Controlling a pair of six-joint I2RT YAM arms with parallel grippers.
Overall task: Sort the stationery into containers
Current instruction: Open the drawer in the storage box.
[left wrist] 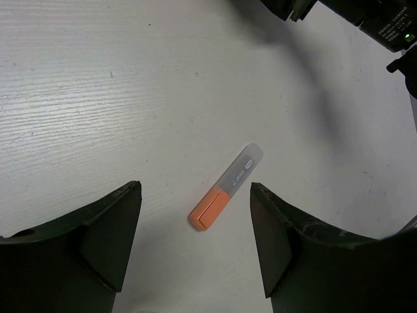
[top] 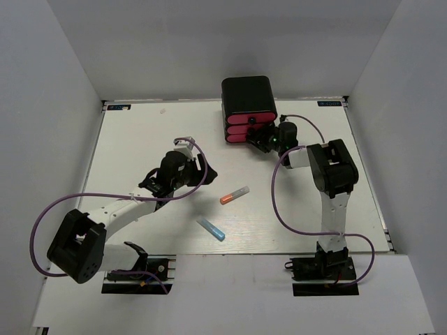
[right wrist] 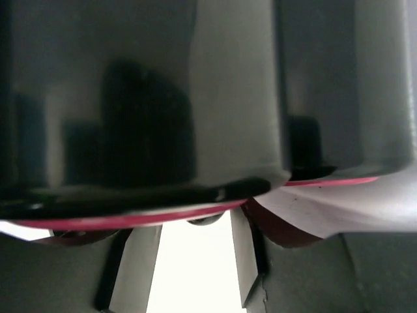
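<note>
The glossy black box (top: 246, 94) with three pink-fronted drawers (top: 237, 130) stands at the table's far edge. An orange-grey marker (top: 235, 195) and a blue marker (top: 211, 228) lie on the white table. My left gripper (top: 207, 174) is open and empty, just left of the orange-grey marker. In the left wrist view the marker (left wrist: 227, 188) lies just ahead of the gap between my spread fingers (left wrist: 195, 244). My right gripper (top: 260, 139) is at the drawer fronts. In the right wrist view its fingers (right wrist: 195, 261) stand apart on either side of a black knob (right wrist: 208, 221), under a pink drawer edge (right wrist: 130, 219).
The white table (top: 140, 139) is ringed by grey walls. Purple cables loop from both arms. My right arm's wrist (left wrist: 391, 26) shows at the top right of the left wrist view. No other stationery shows.
</note>
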